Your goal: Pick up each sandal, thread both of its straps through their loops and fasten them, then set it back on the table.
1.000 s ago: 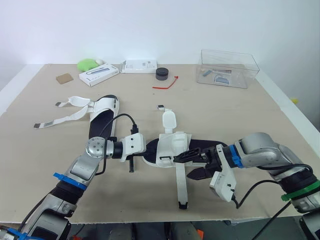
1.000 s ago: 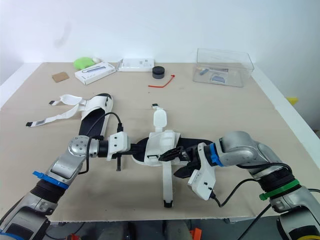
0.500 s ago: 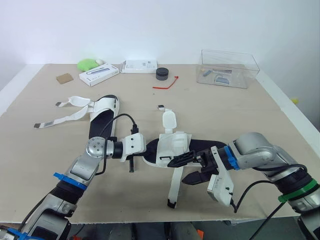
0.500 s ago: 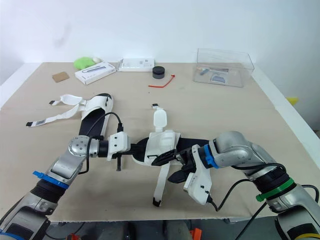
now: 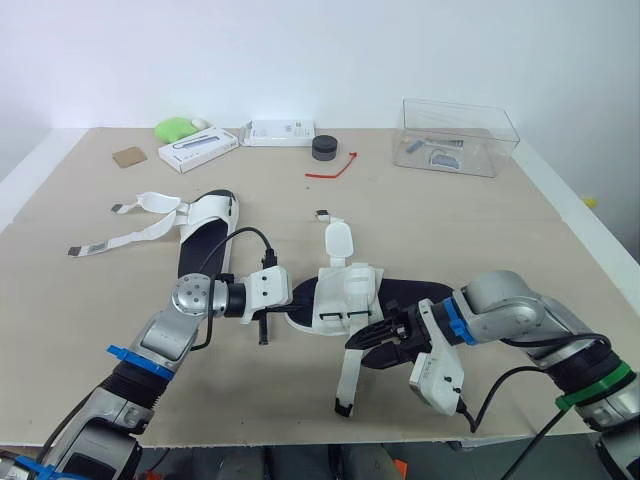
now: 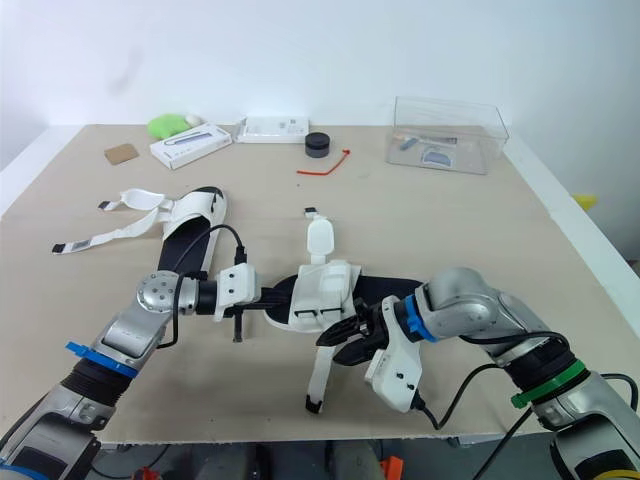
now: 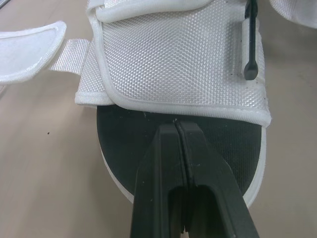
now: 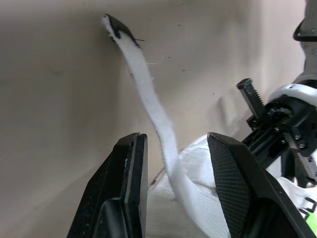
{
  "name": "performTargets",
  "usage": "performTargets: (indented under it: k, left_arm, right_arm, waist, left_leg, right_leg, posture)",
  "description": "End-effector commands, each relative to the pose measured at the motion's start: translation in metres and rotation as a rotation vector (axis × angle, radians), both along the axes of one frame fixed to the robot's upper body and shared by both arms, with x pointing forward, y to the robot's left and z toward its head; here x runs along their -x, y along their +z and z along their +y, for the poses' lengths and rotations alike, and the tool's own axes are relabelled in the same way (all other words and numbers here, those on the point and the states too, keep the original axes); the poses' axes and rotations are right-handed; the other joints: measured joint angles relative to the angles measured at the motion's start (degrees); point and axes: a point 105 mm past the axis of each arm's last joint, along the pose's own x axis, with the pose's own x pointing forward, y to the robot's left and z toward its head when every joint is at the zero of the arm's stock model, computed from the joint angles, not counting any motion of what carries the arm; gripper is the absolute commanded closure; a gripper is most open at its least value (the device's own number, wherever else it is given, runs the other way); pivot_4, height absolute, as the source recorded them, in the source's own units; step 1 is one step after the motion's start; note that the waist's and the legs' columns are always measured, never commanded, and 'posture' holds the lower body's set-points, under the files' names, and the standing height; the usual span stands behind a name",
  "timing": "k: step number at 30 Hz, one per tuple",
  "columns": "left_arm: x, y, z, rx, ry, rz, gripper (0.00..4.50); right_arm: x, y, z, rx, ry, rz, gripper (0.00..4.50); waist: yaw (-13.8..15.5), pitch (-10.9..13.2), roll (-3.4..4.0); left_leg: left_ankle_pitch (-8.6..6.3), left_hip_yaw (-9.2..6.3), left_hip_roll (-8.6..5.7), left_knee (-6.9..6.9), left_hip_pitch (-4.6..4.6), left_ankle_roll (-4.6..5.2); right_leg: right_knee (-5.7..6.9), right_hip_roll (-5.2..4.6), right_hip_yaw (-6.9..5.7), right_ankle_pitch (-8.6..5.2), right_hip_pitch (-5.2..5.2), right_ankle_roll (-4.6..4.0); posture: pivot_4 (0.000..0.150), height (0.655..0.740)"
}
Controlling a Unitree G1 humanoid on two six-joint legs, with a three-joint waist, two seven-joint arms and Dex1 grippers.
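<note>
One sandal (image 5: pixel 345 288), white upper on a black sole, lies near the table's front edge. My left gripper (image 5: pixel 290 300) is shut, its tips resting on the black footbed (image 7: pixel 124 144) at the toe. A long white strap (image 5: pixel 350 375) trails from this sandal toward the front edge and ends in a black tip (image 8: pixel 116 26). My right gripper (image 8: pixel 176 139) straddles that strap, its fingers (image 8: pixel 126 183) apart and not touching it. The second sandal (image 5: pixel 205 225) lies at the back left with both straps (image 5: pixel 125 235) spread out loose.
At the back stand a clear plastic box (image 5: pixel 458 135), a black round tin (image 5: pixel 323 147), a red cord (image 5: pixel 335 165), two white boxes (image 5: pixel 197 150) and a green object (image 5: pixel 177 127). A brown card (image 5: pixel 128 156) lies far left.
My right gripper has slid left along the sandal and its fingers have narrowed around the strap. The strap's tip has swung left. The left arm has held still.
</note>
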Motion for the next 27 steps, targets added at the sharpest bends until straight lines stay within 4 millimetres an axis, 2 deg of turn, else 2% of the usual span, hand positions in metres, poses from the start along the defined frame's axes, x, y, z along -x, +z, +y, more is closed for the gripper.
performTargets:
  k: [1, 2, 3, 11, 14, 17, 22, 27]
  left_arm:
    - [0.007, -0.026, 0.003, -0.072, 0.003, 0.079, 4.50]
    - [0.007, -0.026, 0.003, -0.072, 0.003, 0.079, 4.50]
    - [0.007, -0.026, 0.003, -0.072, 0.004, 0.079, 4.50]
    - [0.007, -0.026, 0.005, -0.073, 0.008, 0.080, 4.50]
    - [0.007, -0.026, 0.006, -0.074, 0.009, 0.081, 4.50]
    - [0.007, -0.026, 0.006, -0.076, 0.010, 0.083, 4.50]
    - [0.006, -0.026, 0.006, -0.078, 0.009, 0.083, 4.50]
    - [0.005, -0.026, 0.006, -0.079, 0.005, 0.081, 4.50]
  right_arm:
    - [0.003, -0.004, 0.000, -0.007, -0.009, 0.035, 3.71]
    - [0.004, -0.006, 0.000, -0.007, -0.010, 0.042, 4.25]
    - [0.005, -0.007, 0.000, -0.007, -0.012, 0.052, 4.44]
    - [0.007, -0.006, 0.002, -0.064, -0.054, 0.135, 4.44]
    - [0.005, 0.007, 0.008, -0.195, -0.158, 0.284, 4.44]
    - [-0.005, 0.034, 0.014, -0.414, -0.337, 0.559, 4.44]
    - [-0.021, 0.069, 0.023, -0.655, -0.505, 0.835, 4.44]
    - [-0.050, 0.073, 0.015, -0.792, -0.733, 1.013, 4.44]
  waist:
    - [0.00, 0.00, 0.00]
    - [0.00, 0.00, 0.00]
    - [0.00, 0.00, 0.00]
    - [0.00, -0.01, 0.00]
    - [0.00, -0.01, 0.00]
    - [0.04, -0.01, 0.00]
    - [0.08, -0.02, -0.01]
    - [0.07, -0.02, -0.01]
  left_leg:
    - [0.00, 0.00, 0.00, 0.00, 0.00, 0.00]
    - [0.00, 0.02, 0.00, 0.00, 0.00, 0.00]
    - [0.00, 0.02, 0.00, 0.00, 0.00, 0.00]
    - [0.00, 0.00, 0.00, 0.00, 0.01, 0.00]
    - [0.00, -0.02, 0.00, 0.00, 0.01, 0.00]
    - [0.00, -0.07, 0.03, 0.00, 0.00, 0.00]
    - [0.01, -0.12, 0.09, 0.01, 0.01, -0.02]
    - [0.01, -0.17, 0.11, 0.00, -0.04, -0.02]
  right_leg:
    - [0.00, 0.00, 0.00, 0.00, 0.00, 0.00]
    - [0.00, 0.00, 0.01, 0.00, 0.00, 0.00]
    - [0.00, 0.00, 0.01, 0.00, 0.00, 0.00]
    - [0.00, 0.01, 0.00, 0.02, 0.01, 0.02]
    - [0.00, 0.00, 0.01, 0.01, 0.03, 0.01]
    - [0.01, -0.02, 0.03, 0.01, 0.04, -0.01]
    - [0.01, -0.04, -0.02, 0.07, 0.06, -0.07]
    - [0.01, 0.01, -0.06, 0.05, 0.04, -0.08]
  posture:
    - [0.150, 0.7400]
    - [0.150, 0.7400]
    - [0.150, 0.7400]
    - [0.150, 0.7400]
    - [0.150, 0.7400]
    - [0.150, 0.7400]
    - [0.150, 0.7400]
    - [0.150, 0.7400]
